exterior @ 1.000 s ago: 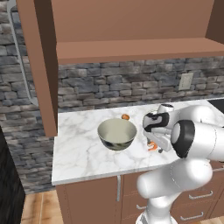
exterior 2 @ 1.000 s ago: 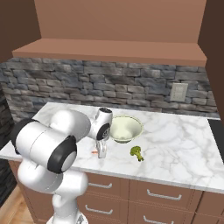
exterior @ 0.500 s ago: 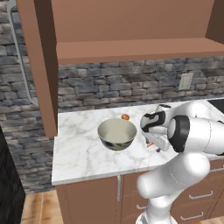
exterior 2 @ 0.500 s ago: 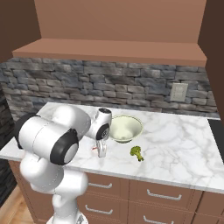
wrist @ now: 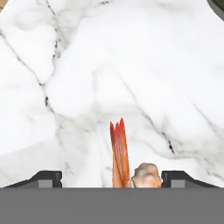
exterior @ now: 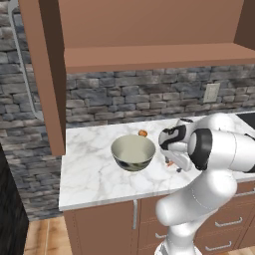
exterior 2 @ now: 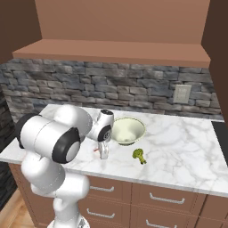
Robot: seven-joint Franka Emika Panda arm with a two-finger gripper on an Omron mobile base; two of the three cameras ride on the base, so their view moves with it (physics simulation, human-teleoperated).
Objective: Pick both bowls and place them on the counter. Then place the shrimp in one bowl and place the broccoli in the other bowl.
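The tiny orange shrimp lies on the white marble counter, to the right of the deep grey-green bowl. My gripper points down over it and is open, with one fingertip on each side of the shrimp and not touching it. In the right base view the gripper stands just left of the other, pale green bowl. The green broccoli sits on the counter in front of the bowl. The other bowl is in view.
A small round orange-brown ball rests behind the bowl near the stone wall. A brown wooden shelf hangs above the counter. The counter's front edge runs close to the gripper.
The hand has shifted only slightly, still low over the shrimp. The bowl, broccoli and ball have not moved.
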